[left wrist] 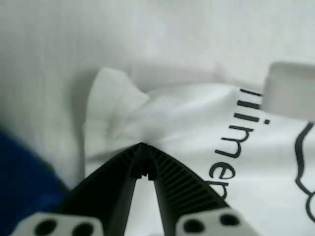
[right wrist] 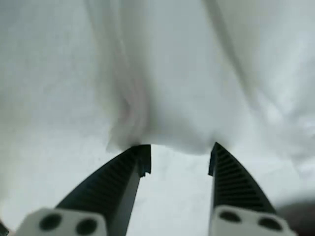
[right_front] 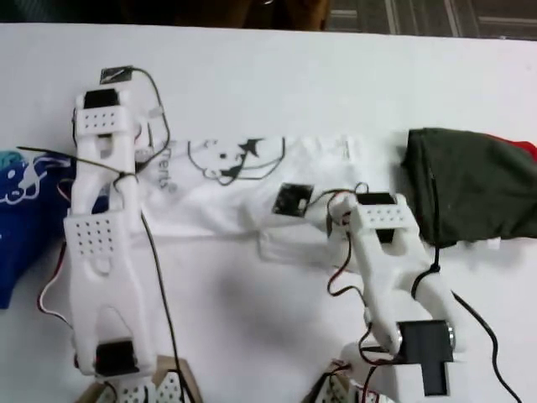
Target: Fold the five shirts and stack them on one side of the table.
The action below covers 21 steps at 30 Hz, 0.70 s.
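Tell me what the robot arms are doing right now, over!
Left tool shut on white shirt edge. Right tool open, at the cloth's edge. Off to the sides: dark shirt, blue shirt. Over.

Left of the white shirt [right_front: 243, 197], I see the blue shirt [right_front: 25, 218] cut off by the frame edge. Right of it, the dark shirt [right_front: 470, 189] runs off frame and covers most of a red cloth [right_front: 522, 147].

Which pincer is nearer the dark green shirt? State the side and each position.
Right. The right pincer is open at the white shirt's edge, closer to the dark green shirt; the left pincer grips the white shirt's far end, by the blue shirt.
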Available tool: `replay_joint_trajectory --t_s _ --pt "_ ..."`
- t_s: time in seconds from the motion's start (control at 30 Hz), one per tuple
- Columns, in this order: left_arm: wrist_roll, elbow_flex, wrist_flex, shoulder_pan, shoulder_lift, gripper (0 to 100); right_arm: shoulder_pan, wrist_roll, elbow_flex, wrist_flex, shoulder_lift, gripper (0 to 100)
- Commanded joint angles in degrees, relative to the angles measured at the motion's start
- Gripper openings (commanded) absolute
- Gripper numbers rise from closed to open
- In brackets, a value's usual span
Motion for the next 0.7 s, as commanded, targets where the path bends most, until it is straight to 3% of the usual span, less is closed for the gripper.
replay_joint_trajectory --t_s 0.0,0.1,0.23,0.3,0.67 --pt "-0.09 -0.66 -1.41 -0.26 0.09 3 -0.75 0.44 -0.18 -3.38 1.63 20.4" --pt "-0.09 -0.66 -1.41 -0.26 0.09 3 -0.57 0.35 -1.93 -5.14 4.79 18.0" --pt "-0.09 -0.66 -1.41 -0.26 0.09 3 -0.31 0.18 -5.71 -4.79 7.08 0.5" --pt "-0.09 -0.66 -1.41 -0.26 0.09 3 -0.22 0.18 -6.77 -4.79 7.08 3.9" --pt "-0.09 -0.66 -1.41 -0.26 0.09 3 -0.22 0.00 -18.02 1.54 7.16 1.9"
